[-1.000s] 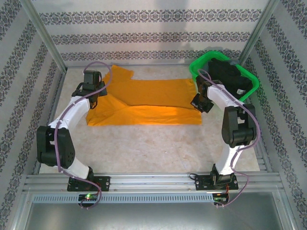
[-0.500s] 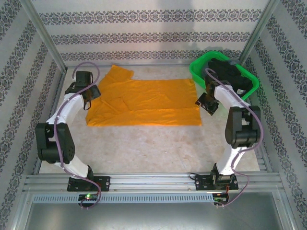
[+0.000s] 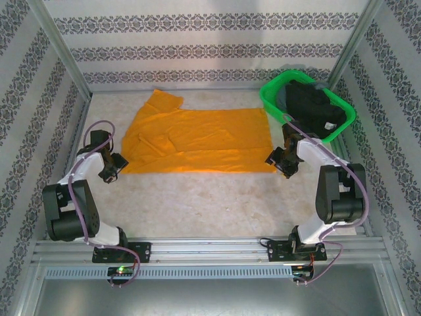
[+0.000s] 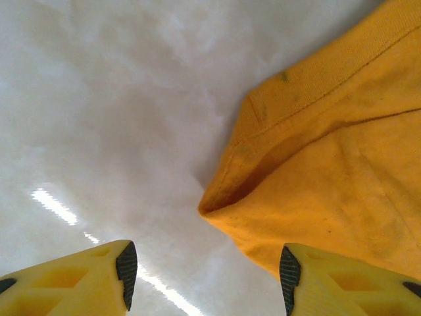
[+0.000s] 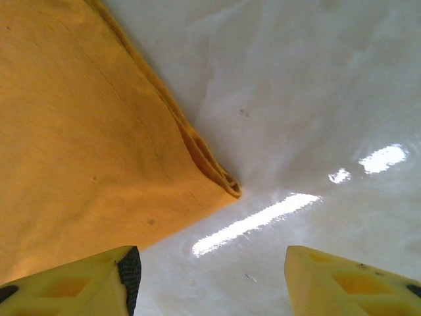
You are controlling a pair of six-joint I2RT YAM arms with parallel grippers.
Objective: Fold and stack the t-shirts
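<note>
An orange t-shirt (image 3: 197,141) lies folded lengthwise and flat across the far half of the table, with a sleeve pointing to the far left. My left gripper (image 3: 110,172) stands open just off its near left corner. In the left wrist view that corner (image 4: 316,171) lies ahead of the empty left gripper (image 4: 205,276). My right gripper (image 3: 281,166) is open just off the near right corner. The right wrist view shows the doubled hem corner (image 5: 227,184) ahead of the empty right gripper (image 5: 210,280). Black t-shirts (image 3: 312,108) lie bunched in the basket.
A green plastic basket (image 3: 271,99) stands at the far right, close behind the right arm's wrist. Patterned walls and metal posts close in the table on three sides. The near half of the pale tabletop (image 3: 204,204) is bare.
Both grippers have opened, let go of the orange shirt and drawn back toward the near side, past its near corners. The shirt has settled flat.
</note>
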